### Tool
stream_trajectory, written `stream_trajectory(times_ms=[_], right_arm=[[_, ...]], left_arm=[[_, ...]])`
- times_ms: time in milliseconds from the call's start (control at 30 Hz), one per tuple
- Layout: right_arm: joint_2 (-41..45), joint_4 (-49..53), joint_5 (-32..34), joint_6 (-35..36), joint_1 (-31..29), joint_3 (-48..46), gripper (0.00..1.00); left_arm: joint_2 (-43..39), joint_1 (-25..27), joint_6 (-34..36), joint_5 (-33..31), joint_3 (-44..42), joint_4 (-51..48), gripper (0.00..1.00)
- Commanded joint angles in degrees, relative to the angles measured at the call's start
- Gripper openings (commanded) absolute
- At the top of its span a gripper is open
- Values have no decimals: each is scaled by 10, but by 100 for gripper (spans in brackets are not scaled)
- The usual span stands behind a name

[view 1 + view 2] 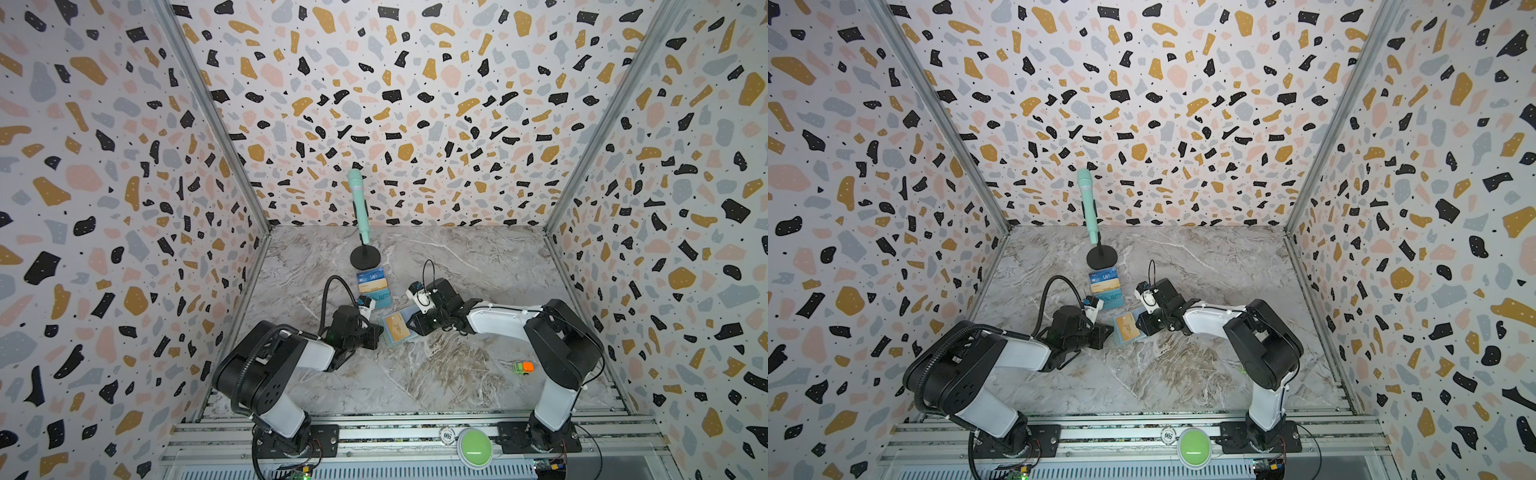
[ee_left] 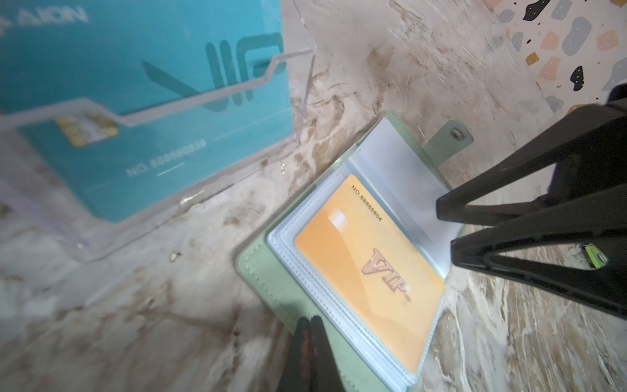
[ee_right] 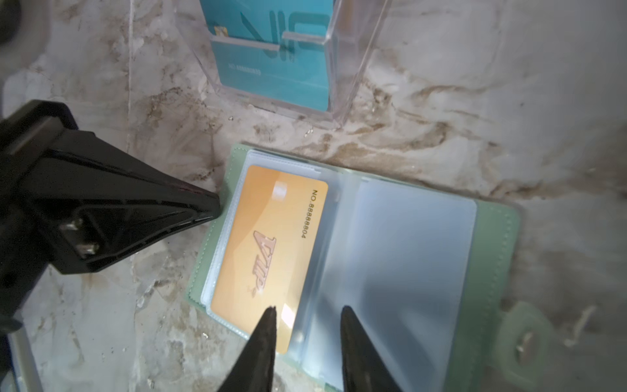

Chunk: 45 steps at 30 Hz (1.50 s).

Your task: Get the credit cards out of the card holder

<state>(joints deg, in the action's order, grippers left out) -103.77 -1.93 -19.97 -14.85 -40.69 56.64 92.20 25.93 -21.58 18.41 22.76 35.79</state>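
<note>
The card holder (image 1: 390, 337) (image 1: 1121, 340) lies open and flat on the marble table, seen in both top views. It is a mint-green booklet (image 2: 264, 271) (image 3: 492, 271) with pale blue sleeves. A golden yellow credit card (image 2: 369, 271) (image 3: 268, 244) (image 1: 397, 324) marked VIP sits in one sleeve; the facing sleeve shows nothing inside. My left gripper (image 2: 309, 320) (image 1: 376, 332) is shut, its tips resting on the green cover's edge beside the sleeves. My right gripper (image 3: 307, 309) (image 1: 411, 324) is open above the holder. One fingertip (image 3: 269, 315) is over the golden card's corner and the other is over the empty sleeve.
A clear tiered stand (image 1: 374, 291) (image 3: 356, 68) with several cards, a teal one (image 2: 152, 101) in front, stands just behind the holder. Farther back a mint microphone (image 1: 359, 208) sits on a black round base. A small green-and-orange toy (image 1: 523, 368) lies at the right.
</note>
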Motion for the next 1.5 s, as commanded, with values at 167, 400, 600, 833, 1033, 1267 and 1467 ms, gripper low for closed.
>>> stream_trajectory(times_ms=[167,400,600,833,1033,1267,1467], right_arm=[[-13,-22,-60,-35,11,6,33],[-31,-38,-85,-51,19,-1,32],[-42,-50,-106,-60,23,-3,31],[-36,-76,-134,-82,24,-21,28],[-29,-101,-159,-101,24,-42,26],[-18,-138,-192,-132,24,-68,25],[-2,-155,-194,-155,24,-89,25]], left_arm=[[17,3,14,-3,14,-60,0],[14,3,17,-3,22,-70,0],[12,3,20,-5,29,-81,0],[16,4,33,-7,47,-104,0],[16,4,43,-6,60,-123,0],[11,4,62,26,60,-133,0],[-4,4,75,29,63,-157,0]])
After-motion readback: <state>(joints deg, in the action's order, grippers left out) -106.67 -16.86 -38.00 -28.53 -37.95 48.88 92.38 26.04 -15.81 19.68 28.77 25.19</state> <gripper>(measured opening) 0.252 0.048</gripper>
